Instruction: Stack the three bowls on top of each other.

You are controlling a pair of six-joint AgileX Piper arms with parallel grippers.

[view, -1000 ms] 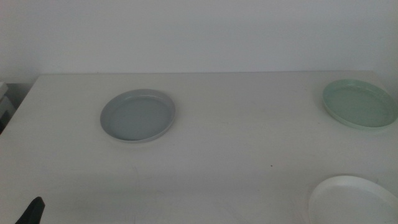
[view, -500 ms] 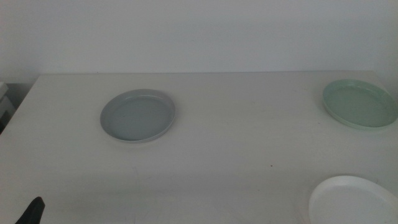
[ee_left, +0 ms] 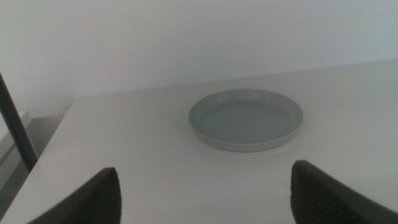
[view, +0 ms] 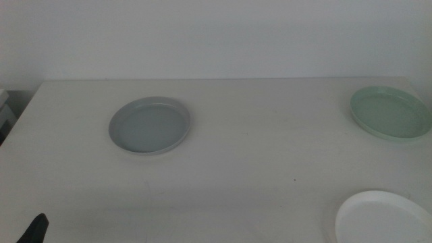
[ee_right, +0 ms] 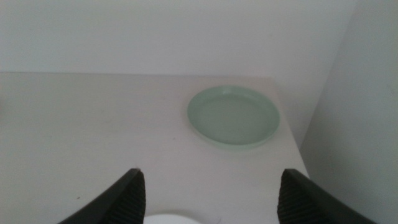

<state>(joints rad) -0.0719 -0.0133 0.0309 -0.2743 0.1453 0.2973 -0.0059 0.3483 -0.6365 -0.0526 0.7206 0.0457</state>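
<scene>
Three bowls lie apart on the white table (view: pixel 256 135). The grey-blue bowl (view: pixel 150 125) sits left of centre, the mint green bowl (view: pixel 390 113) at the far right, the white bowl (view: pixel 383 217) at the near right corner. My left gripper (ee_left: pixel 205 193) hangs open above the near left of the table, facing the grey-blue bowl (ee_left: pixel 246 118); only a dark tip of the left gripper (view: pixel 35 229) shows in the middle view. Open as well, my right gripper (ee_right: pixel 211 196) hovers over the near right, with the green bowl (ee_right: pixel 234 116) ahead and the white bowl's rim (ee_right: pixel 171 219) just below.
A plain white wall rises behind the table. In the left wrist view a dark slanted rod (ee_left: pixel 15 123) stands off the table's left edge. The table's right edge (ee_right: pixel 292 140) runs close beside the green bowl.
</scene>
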